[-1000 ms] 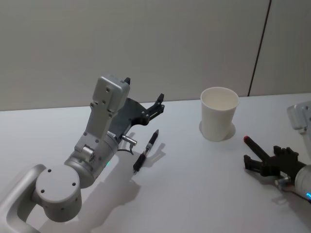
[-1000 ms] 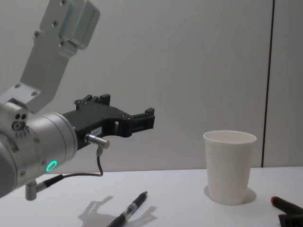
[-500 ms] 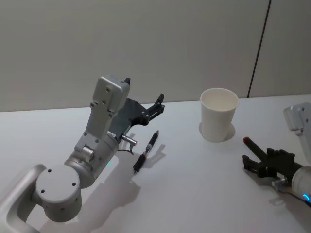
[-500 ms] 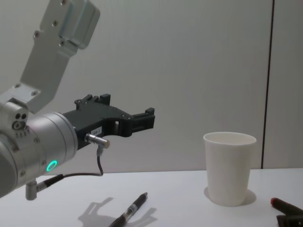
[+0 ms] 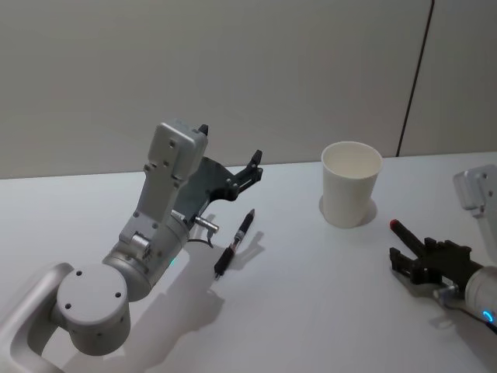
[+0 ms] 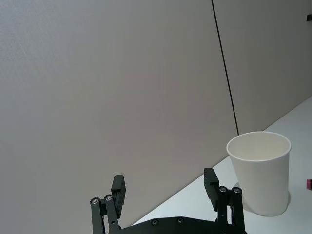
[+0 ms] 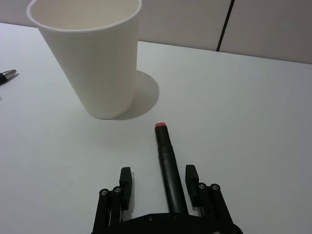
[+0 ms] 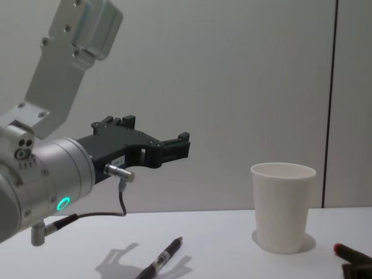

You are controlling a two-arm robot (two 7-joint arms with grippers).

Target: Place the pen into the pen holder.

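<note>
The pen holder [image 5: 351, 183], a white paper cup, stands upright at the back right of the table [image 5: 311, 311]; it is also visible in the right wrist view [image 7: 92, 58]. A black pen with a red tip [image 5: 405, 234] lies to the right of the cup and nearer to me. My right gripper [image 5: 414, 252] rests low over this pen's near end. It is partly open [image 7: 158, 183], with the pen [image 7: 168, 163] lying between its fingers. A second black pen [image 5: 234, 250] lies left of centre. My left gripper [image 5: 230, 144] hangs open in the air above that pen, holding nothing.
The grey wall [image 5: 295, 70] runs close behind the table's far edge. Bare white tabletop stretches between the two pens and in front of the cup. My left arm's bulky joints [image 5: 93, 303] fill the near left corner.
My right gripper has begun to close around the red-tipped pen. The left arm, both pens and the cup have stayed put.
</note>
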